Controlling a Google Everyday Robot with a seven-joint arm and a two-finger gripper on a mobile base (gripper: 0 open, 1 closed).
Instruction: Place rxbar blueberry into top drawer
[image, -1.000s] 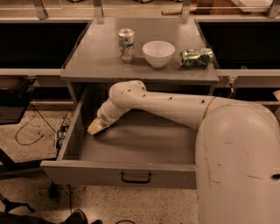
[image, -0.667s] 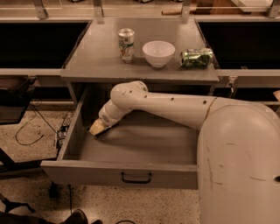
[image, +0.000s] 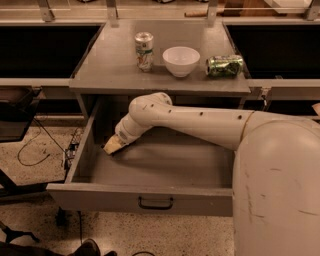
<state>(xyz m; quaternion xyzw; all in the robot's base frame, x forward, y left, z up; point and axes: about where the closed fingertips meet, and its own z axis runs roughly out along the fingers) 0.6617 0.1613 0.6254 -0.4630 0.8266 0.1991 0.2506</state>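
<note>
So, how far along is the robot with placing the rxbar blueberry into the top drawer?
Done: the top drawer stands open and the arm extends into it. In hand: the end effector is low inside, near the left wall. The rxbar blueberry is not visible, so I cannot tell if it is released. Left: leave the bar there and lift the arm out.

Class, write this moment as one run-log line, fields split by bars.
top drawer: open | gripper: inside drawer, left side | rxbar blueberry: not visible | counter: upright can, white bowl, can on its side
</note>
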